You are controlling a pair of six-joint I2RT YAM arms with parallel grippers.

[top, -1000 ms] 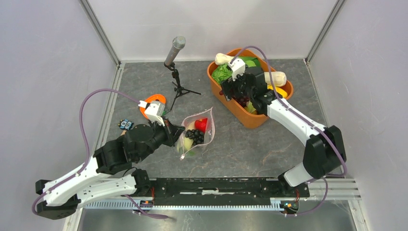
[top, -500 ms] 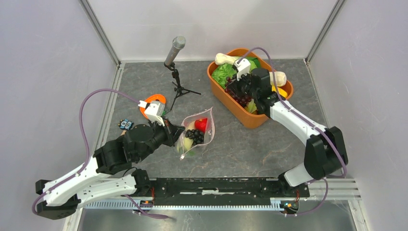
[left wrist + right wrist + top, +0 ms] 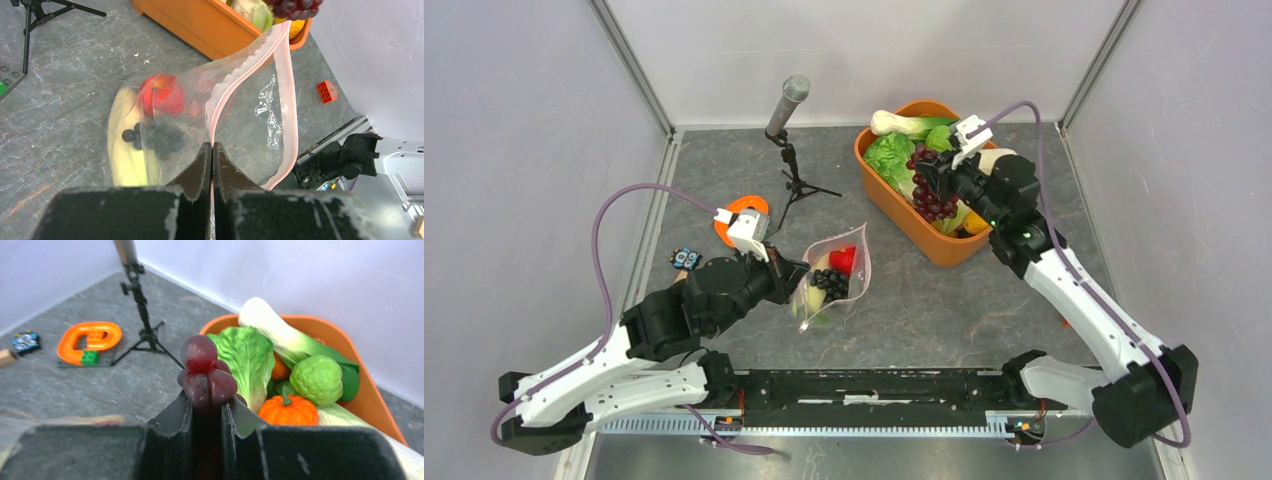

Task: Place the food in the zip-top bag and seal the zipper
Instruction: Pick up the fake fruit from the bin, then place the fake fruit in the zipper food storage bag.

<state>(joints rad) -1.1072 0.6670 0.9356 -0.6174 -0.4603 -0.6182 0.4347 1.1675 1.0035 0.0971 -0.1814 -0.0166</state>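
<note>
since a second ago the right arm has swung its elbow out toward 4 o'clock and lifted; its right gripper (image 3: 941, 178) now hangs above the orange tub (image 3: 921, 240) instead of reaching down into it, and the purple grape bunch (image 3: 931, 193) has come up with it. the left arm and the zip-top bag (image 3: 834, 278) lie as they did.

in the right wrist view the right gripper (image 3: 206, 407) has its fingers drawn close on the upper part of the purple grape bunch (image 3: 205, 372), whose top grapes stand up above the fingertips. behind it the orange tub (image 3: 350, 347), at 1 o'clock on the table, holds a lettuce leaf (image 3: 247, 352), a small orange pumpkin (image 3: 289, 412) and a bumpy green fruit (image 3: 317, 380).

the left gripper (image 3: 212, 150) is pinched fully together on the bag's near edge, partway along one side of the open zipper (image 3: 288, 90). the zipper shows as two pinkish strips standing apart, so the mouth gapes toward the tub. the zip-top bag (image 3: 250, 115) lies near the table's middle, a little toward 9 o'clock, with a red fruit (image 3: 160, 95), a pale yellow banana (image 3: 121, 145) and dark berries (image 3: 165, 137) at its far end.

a microphone on a tripod (image 3: 789, 110) stands at 11 o'clock, and an orange ring toy (image 3: 746, 208) lies at 10 o'clock beside the left wrist.
</note>
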